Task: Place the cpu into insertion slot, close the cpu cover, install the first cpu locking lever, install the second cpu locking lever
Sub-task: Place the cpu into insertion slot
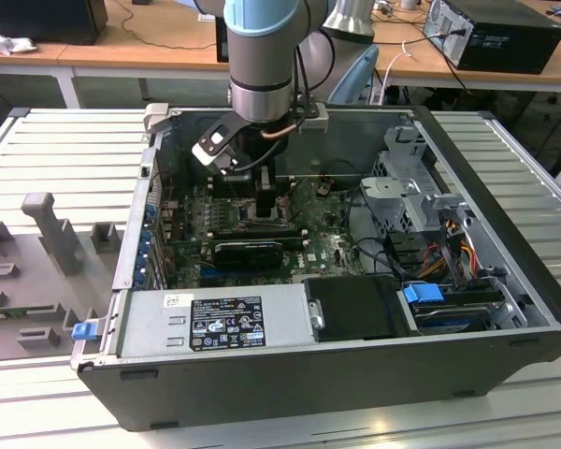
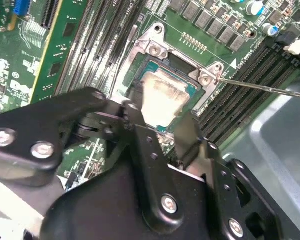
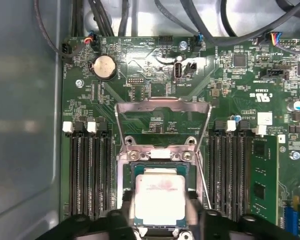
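Note:
The cpu (image 3: 159, 196), a pale silvery square chip, sits within the insertion slot (image 3: 126, 172), level with its rim, in both wrist views (image 2: 162, 95). My gripper (image 3: 160, 210) is open around the cpu, with one black finger (image 2: 140, 132) by each of two opposite edges. The cpu cover (image 3: 162, 105), a thin silver frame, stands swung open beyond the socket's hinge. A thin wire locking lever (image 2: 265, 87) juts out unlatched beside the socket. In the exterior view the arm reaches down into the open case, its gripper (image 1: 252, 192) over the insertion slot (image 1: 262, 222).
Long black memory slots (image 3: 90, 170) flank the socket on both sides. A long black expansion card (image 1: 252, 251) lies just in front of it, then the power supply (image 1: 215, 323). A drive cage (image 1: 411, 187) and cables (image 1: 449, 243) fill the exterior view's right.

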Robot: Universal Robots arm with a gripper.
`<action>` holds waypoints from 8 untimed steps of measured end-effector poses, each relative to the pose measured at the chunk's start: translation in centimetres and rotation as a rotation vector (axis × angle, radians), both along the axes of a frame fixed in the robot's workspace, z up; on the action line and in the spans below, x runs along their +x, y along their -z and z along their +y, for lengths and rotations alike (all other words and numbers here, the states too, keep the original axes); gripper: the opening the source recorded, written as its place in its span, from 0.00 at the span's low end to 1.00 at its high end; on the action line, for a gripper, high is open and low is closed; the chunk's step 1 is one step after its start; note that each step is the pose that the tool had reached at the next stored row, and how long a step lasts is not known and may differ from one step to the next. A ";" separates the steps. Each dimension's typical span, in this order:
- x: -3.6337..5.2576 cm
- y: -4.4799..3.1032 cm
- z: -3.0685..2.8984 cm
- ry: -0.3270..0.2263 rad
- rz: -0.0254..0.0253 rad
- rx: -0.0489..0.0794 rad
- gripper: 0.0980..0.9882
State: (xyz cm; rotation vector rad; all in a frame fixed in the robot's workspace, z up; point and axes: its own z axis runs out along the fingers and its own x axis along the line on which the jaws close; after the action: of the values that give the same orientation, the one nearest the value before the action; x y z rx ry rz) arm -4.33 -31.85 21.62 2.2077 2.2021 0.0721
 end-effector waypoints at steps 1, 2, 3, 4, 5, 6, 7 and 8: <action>0.00 -0.01 -0.09 0.000 0.0002 -0.005 0.41; -0.01 -0.02 -0.18 0.000 0.0004 -0.008 0.41; -0.01 -0.02 -0.31 0.000 0.0003 -0.011 0.34; 0.00 -0.01 -0.41 0.000 0.0003 -0.013 0.27; -0.01 -0.01 -0.49 0.000 0.0004 -0.015 0.27; -0.01 -0.01 -0.51 0.000 0.0003 -0.016 0.20; 0.00 -0.02 -0.52 0.000 0.0004 -0.018 0.07; 0.00 -0.05 -0.52 0.000 0.0004 -0.020 0.01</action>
State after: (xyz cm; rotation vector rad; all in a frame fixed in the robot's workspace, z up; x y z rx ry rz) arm -4.33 -32.37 21.67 2.1977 2.1936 0.0500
